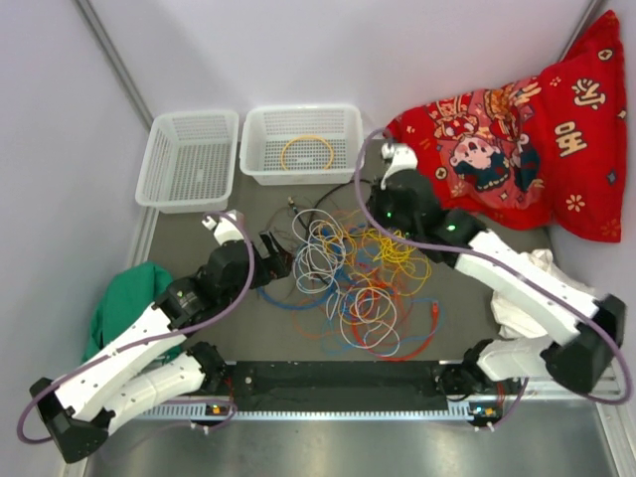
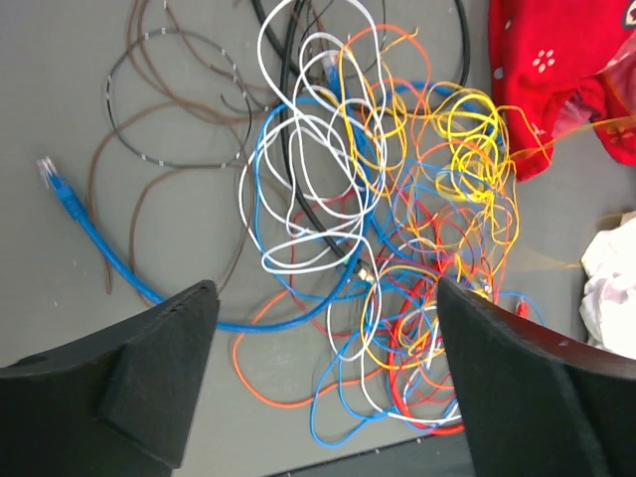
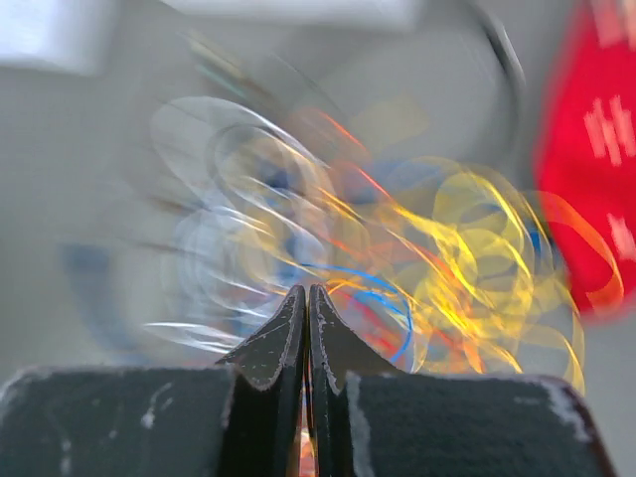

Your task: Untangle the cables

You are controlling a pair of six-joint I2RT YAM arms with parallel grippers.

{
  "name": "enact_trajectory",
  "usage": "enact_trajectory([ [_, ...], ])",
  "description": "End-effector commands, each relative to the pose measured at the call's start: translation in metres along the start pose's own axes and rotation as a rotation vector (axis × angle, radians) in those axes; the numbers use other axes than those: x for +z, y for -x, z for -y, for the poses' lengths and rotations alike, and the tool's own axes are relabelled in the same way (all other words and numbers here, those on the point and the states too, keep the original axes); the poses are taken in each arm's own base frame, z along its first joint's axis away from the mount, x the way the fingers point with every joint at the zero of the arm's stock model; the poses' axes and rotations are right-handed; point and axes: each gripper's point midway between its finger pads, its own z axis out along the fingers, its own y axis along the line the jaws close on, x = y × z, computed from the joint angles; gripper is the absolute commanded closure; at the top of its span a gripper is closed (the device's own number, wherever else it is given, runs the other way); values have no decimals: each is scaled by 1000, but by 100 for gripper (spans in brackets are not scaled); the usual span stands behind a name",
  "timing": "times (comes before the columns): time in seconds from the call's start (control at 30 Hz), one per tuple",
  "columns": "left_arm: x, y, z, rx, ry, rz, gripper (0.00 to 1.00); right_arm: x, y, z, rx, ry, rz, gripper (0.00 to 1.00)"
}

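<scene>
The cables [image 1: 358,278] lie in a tangled heap of white, blue, yellow, orange and red loops mid-table. In the left wrist view the heap [image 2: 378,219] fills the middle, and a blue cable with a plug end [image 2: 70,199] trails to the left. My left gripper [image 1: 273,260] is open at the heap's left edge, and its jaws [image 2: 326,298] stand wide apart above blue and orange loops. My right gripper [image 1: 376,211] is over the heap's back edge, near its middle. Its jaws [image 3: 307,290] are pressed together with a sliver of orange cable between them. That view is blurred.
Two white baskets stand at the back. The left one [image 1: 189,159] holds nothing and the right one [image 1: 343,149] holds a coiled yellow cable [image 1: 306,152]. A red cloth [image 1: 517,149] lies back right, a white cloth [image 1: 532,298] right, and a green cloth [image 1: 124,298] left.
</scene>
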Motion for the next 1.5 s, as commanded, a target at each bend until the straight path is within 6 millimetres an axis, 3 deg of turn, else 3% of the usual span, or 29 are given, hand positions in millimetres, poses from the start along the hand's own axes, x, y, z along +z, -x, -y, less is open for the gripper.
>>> enact_trajectory([
  [0.0,-5,37,26,-6,-87,132,1,-122,131,-72,-36,313,344,100],
  [0.1,-11,56,53,-3,-180,186,1,-168,165,-86,-24,399,403,100],
  [0.2,-20,76,85,8,-309,244,1,-197,185,-90,-10,445,449,100],
  [0.3,-35,92,123,40,-499,313,1,-212,190,-93,10,484,457,100],
  [0.4,-44,104,148,67,-621,381,1,-220,186,-100,43,543,442,100],
  [0.53,-41,105,173,111,-746,426,1,-237,187,-108,104,620,438,100],
  [0.63,-40,103,180,101,-809,463,1,-248,183,-115,105,684,415,100],
  [0.87,-35,103,189,122,-818,449,1,-243,161,-96,111,627,390,100],
  [1.0,-11,104,161,105,-635,447,1,-236,148,-88,102,600,374,100],
  [1.03,-6,114,151,79,-560,473,1,-235,144,-86,95,596,370,100],
  [1.1,11,106,123,82,-391,419,1,-219,138,-73,85,513,373,100],
  [1.13,11,122,107,44,-272,465,1,-213,137,-70,77,487,376,100],
  [1.17,23,104,75,85,-113,389,1,-204,136,-63,74,437,379,100],
  [1.2,28,101,59,49,-24,377,1,-191,134,-61,59,398,363,100],
  [1.23,25,110,35,18,111,416,1,-185,139,-59,60,370,373,100],
  [1.3,28,95,-6,-29,282,348,1,-162,143,-63,40,338,360,100],
  [1.37,30,83,-25,-65,342,294,1,-158,166,-70,57,358,394,100],
  [1.4,30,72,-44,-93,397,258,1,-138,169,-76,49,348,375,100],
  [1.43,31,65,-50,-107,407,236,1,-143,191,-81,61,365,427,100],
  [1.47,31,56,-52,-125,396,196,1,-139,200,-84,56,368,438,100],
])
